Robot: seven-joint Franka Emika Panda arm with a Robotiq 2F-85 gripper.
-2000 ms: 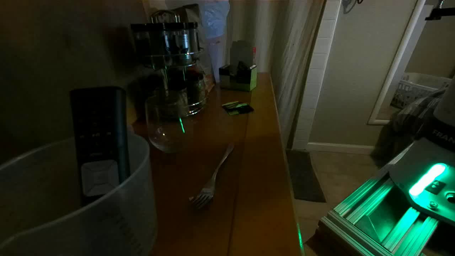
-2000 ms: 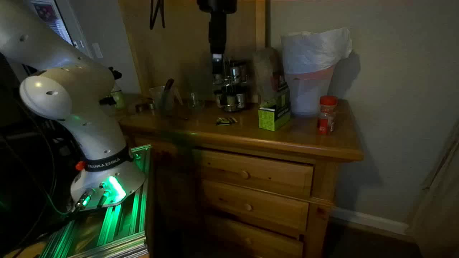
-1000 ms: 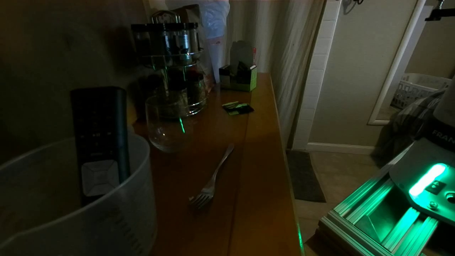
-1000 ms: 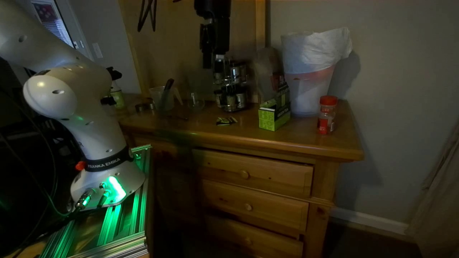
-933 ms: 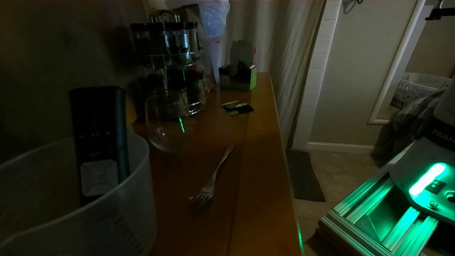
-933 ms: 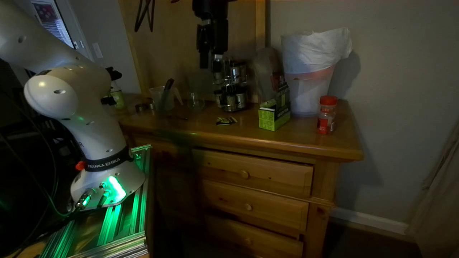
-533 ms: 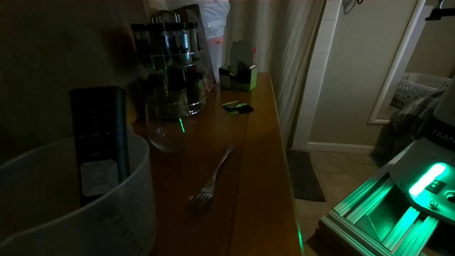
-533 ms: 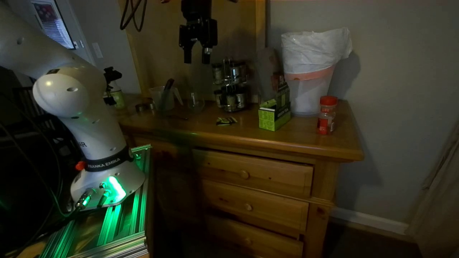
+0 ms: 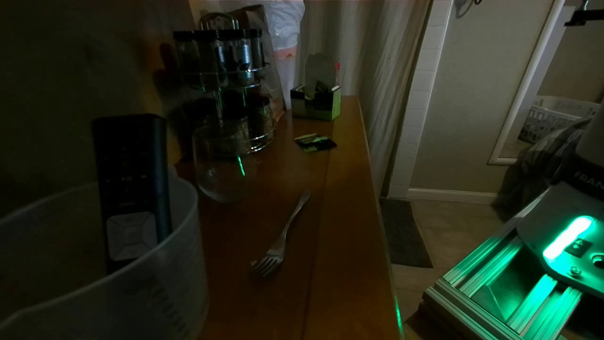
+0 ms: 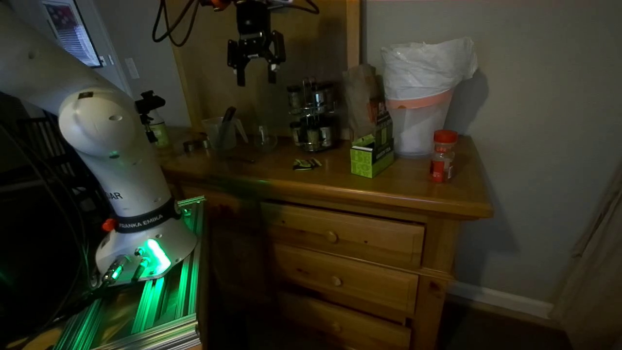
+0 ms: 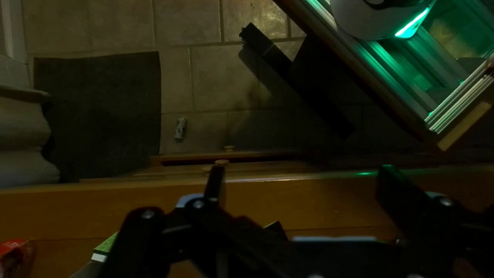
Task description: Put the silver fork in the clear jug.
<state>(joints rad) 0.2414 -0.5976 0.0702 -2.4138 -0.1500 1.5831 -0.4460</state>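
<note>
I'm facing an orange-brown wooden dresser (image 10: 330,182) and taking all places from the large, wide, round, translucent whitish plastic jug (image 9: 118,307) on its top. My white jointed robot arm (image 10: 107,131) is standing in front of the dresser, well apart from the jug. Well along from the jug, a whitish bucket (image 10: 420,129) is standing, topped by a white plastic bag (image 10: 427,68); nearer the jug, a two-tier chrome wire rack (image 10: 311,111) is carrying dark-lidded jars (image 9: 243,52). The jug is holding a tilted, black, slab-shaped remote control (image 9: 130,189) that is sticking up past the rim, and the mouth is showing room beside it.

My black two-finger gripper (image 10: 256,81) is hanging higher than the jug, its jaws standing spread apart; the wrist view is showing the dresser's front edge between them. A clear rounded drinking glass (image 9: 222,182) is standing near the jug, and flat black-and-green packets (image 9: 315,142) are lying farther from it.

The slim, shiny grey metal fork (image 9: 281,245) is lying on the wood near the jug, apart from it, on the front-edge side. Its tine end is lying nearer the jug; its handle is pointing away. The long axis is running roughly along the dresser, the handle end sitting closer to the front edge. Bare wood is stretching from fork to edge.
</note>
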